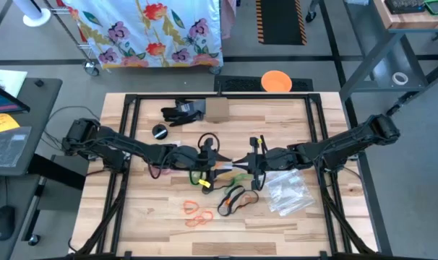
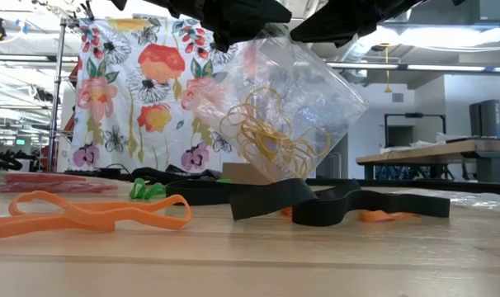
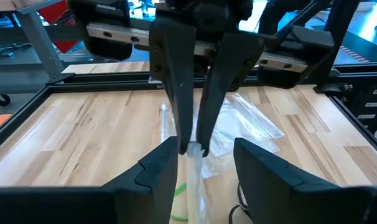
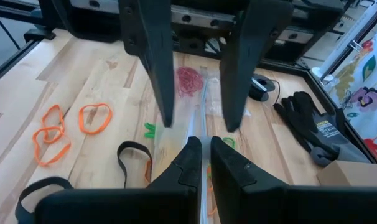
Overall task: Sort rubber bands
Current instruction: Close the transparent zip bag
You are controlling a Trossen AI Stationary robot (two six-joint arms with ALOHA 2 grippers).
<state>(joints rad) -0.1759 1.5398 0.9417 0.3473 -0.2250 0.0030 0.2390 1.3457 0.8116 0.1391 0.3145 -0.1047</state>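
A clear zip bag (image 2: pixel 291 107) with yellow rubber bands (image 2: pixel 266 136) inside hangs above the table's middle, between my two grippers. My right gripper (image 4: pixel 204 155) comes in from the right and is shut on the bag's upper edge. My left gripper (image 3: pixel 205 149) faces it from the left and is open. Its fingers (image 4: pixel 154 68) stand on either side of the same edge, and I see no touch. Loose orange bands (image 1: pixel 197 213), black bands (image 1: pixel 233 198) and green bands (image 1: pixel 237 175) lie flat on the wood below. My right gripper pinches the bag's upper edge (image 4: pixel 204 124) between its two fingers. It comes from the table's right, slanting a little downward. The bag hangs tilted below the fingers, clear of the table, with the yellow bands gathered in its lower part.
A pile of clear bags (image 1: pixel 288 191) lies at the right. Black gloves (image 1: pixel 183 112), a cardboard box (image 1: pixel 217 108) and a small black round thing (image 1: pixel 160 131) sit toward the far edge. A bag with red bands (image 4: pixel 188 79) lies left of centre. A black frame rims the table.
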